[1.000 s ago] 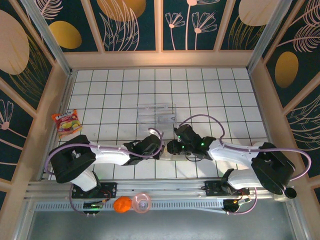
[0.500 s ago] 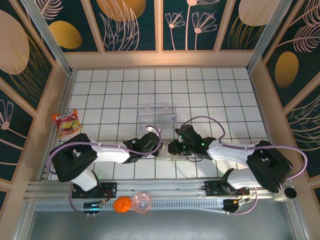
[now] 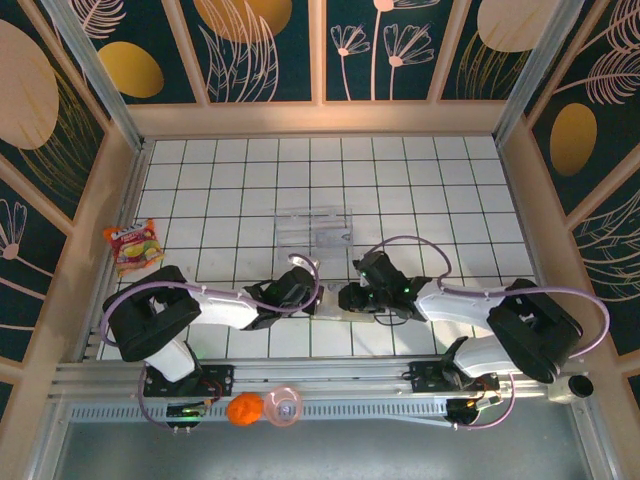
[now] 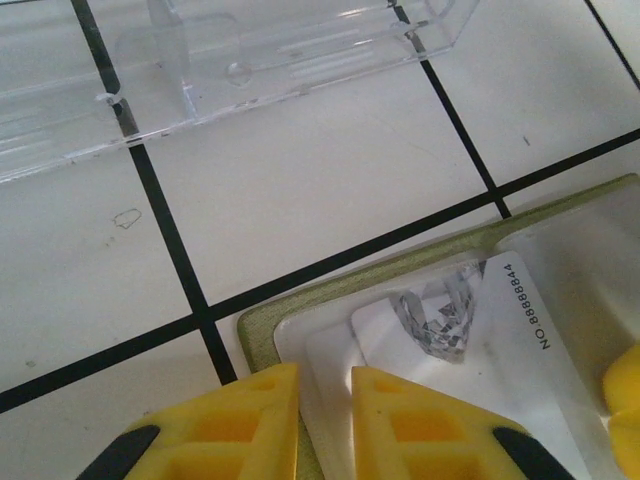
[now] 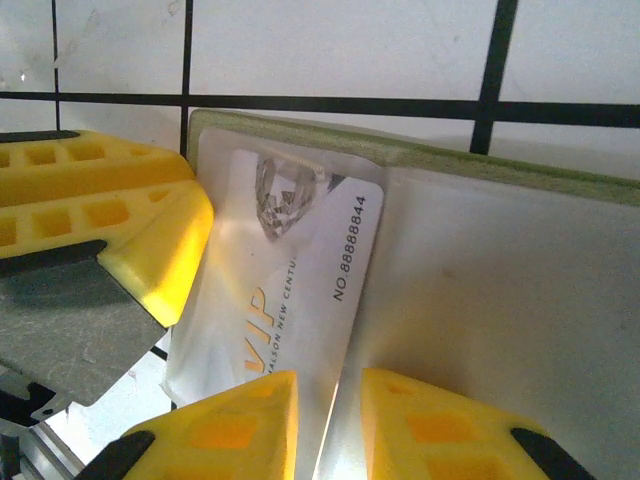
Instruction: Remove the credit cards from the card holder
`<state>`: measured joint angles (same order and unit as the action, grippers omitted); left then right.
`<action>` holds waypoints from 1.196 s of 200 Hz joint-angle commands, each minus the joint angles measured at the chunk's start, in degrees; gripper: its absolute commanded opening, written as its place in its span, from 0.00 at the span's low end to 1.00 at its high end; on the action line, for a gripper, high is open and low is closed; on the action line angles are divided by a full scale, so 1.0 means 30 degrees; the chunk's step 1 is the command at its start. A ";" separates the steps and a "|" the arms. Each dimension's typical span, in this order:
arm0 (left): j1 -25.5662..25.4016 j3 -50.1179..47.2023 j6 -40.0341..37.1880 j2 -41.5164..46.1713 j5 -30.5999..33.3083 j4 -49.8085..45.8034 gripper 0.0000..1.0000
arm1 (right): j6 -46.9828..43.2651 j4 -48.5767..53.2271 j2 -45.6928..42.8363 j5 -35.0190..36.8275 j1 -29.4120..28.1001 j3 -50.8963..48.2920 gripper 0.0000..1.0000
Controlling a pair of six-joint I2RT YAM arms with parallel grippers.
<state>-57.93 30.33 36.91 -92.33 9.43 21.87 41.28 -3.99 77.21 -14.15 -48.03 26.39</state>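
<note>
The card holder (image 5: 400, 152) lies open on the tiles, with an olive-green rim and a pale inside (image 4: 262, 330). A pale credit card (image 5: 300, 270) printed with "VIP" and a number lies in its left half under a clear pocket (image 4: 480, 310). My left gripper (image 4: 325, 405) is at the holder's near corner, with the holder's pale edge between its nearly closed jaws. My right gripper (image 5: 330, 415) has narrow jaws, and the card's long edge runs between them. In the top view the left gripper (image 3: 316, 300) and the right gripper (image 3: 346, 297) face each other with a gap between them over the holder.
A clear plastic tray (image 3: 313, 228) stands just beyond the holder (image 4: 250, 60). A snack packet (image 3: 133, 246) lies at the left wall. An orange ball (image 3: 243, 408) and a pink object (image 3: 283, 406) rest on the front rail.
The left jaws have narrowed onto the holder's edge. Both grippers have shifted only slightly and stay together over the holder.
</note>
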 commanded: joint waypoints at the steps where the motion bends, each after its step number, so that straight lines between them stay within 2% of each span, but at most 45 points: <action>1: -0.0112 -0.0835 0.0771 -0.0248 -0.1464 -0.0748 0.19 | 0.0179 -0.0848 0.0711 -0.0639 0.0162 -0.0170 0.24; 38: -0.0229 -0.0876 0.0874 -0.0419 -0.1801 -0.0597 0.17 | 0.0411 -0.1672 0.1392 -0.1081 0.0263 -0.0410 0.21; 61: -0.0272 -0.0979 0.0994 -0.0185 -0.1557 -0.0712 0.18 | 0.0624 -0.1370 0.0874 -0.0622 0.0254 -0.0548 0.11; 83: -0.0274 -0.1056 0.1115 0.0158 -0.1514 -0.0779 0.24 | 0.0708 -0.0914 -0.0136 -0.0067 0.0421 -0.0848 0.00; 111: -0.0260 -0.1278 0.1307 0.0294 -0.1561 -0.0616 0.31 | 0.0754 -0.0321 -0.1225 0.0074 0.0652 -0.1178 0.00; 148: -0.0283 -0.1537 0.1493 0.0395 -0.1491 -0.0409 0.31 | 0.0752 0.1261 -0.2385 0.0564 0.0754 -0.1241 0.00; 198: -0.0289 -0.1730 0.1497 0.1090 -0.1244 -0.0466 0.33 | 0.0507 0.5080 -0.4178 0.2769 0.0782 -0.0882 0.00; 239: -0.0007 -0.1690 0.1126 0.3481 -0.0383 -0.1515 0.41 | -0.0175 0.7437 -0.6652 0.4278 0.0775 0.0358 0.00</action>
<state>-58.35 26.13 40.58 -87.15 7.11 21.89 43.33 11.05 60.95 -6.66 -46.15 24.62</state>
